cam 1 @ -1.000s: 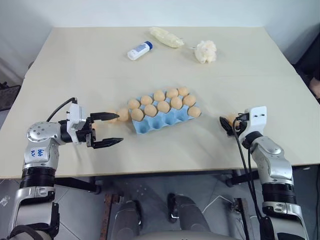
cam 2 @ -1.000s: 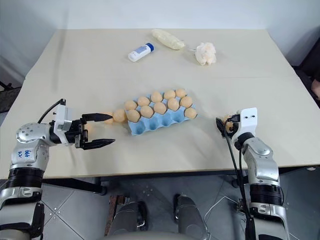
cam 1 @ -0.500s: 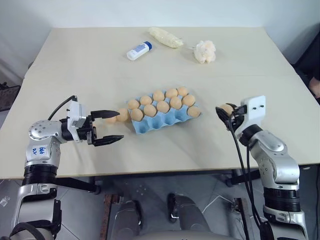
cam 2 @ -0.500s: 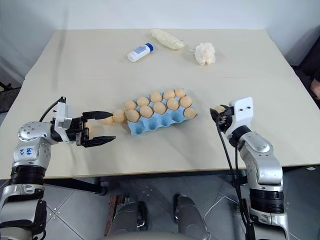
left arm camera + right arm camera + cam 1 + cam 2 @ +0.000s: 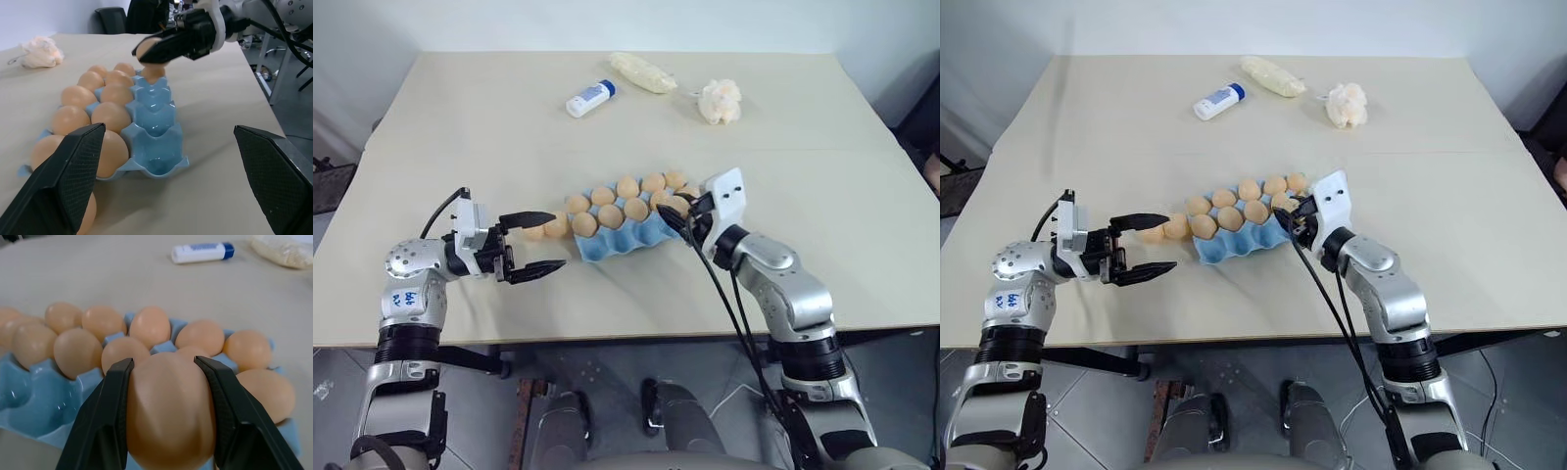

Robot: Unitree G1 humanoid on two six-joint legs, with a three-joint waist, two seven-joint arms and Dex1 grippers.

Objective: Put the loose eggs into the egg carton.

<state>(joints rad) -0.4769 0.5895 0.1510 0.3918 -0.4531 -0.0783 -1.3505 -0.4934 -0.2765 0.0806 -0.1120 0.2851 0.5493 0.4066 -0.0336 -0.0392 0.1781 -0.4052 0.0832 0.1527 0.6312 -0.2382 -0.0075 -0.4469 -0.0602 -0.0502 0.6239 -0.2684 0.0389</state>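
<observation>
Now right gripper clamped on egg

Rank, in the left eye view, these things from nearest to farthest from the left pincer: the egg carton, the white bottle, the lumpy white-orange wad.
1. egg carton: just beyond the open left pincer, mid-table.
2. white bottle: lying toward the far edge of the table.
3. lumpy white-orange wad: far side, toward the robot's right.

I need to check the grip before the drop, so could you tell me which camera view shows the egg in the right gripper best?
The right wrist view: the egg sits large between the right gripper's black fingers, above the egg carton. The left wrist view shows it from the side, small. In the eye views the gripper mostly hides it.
</observation>
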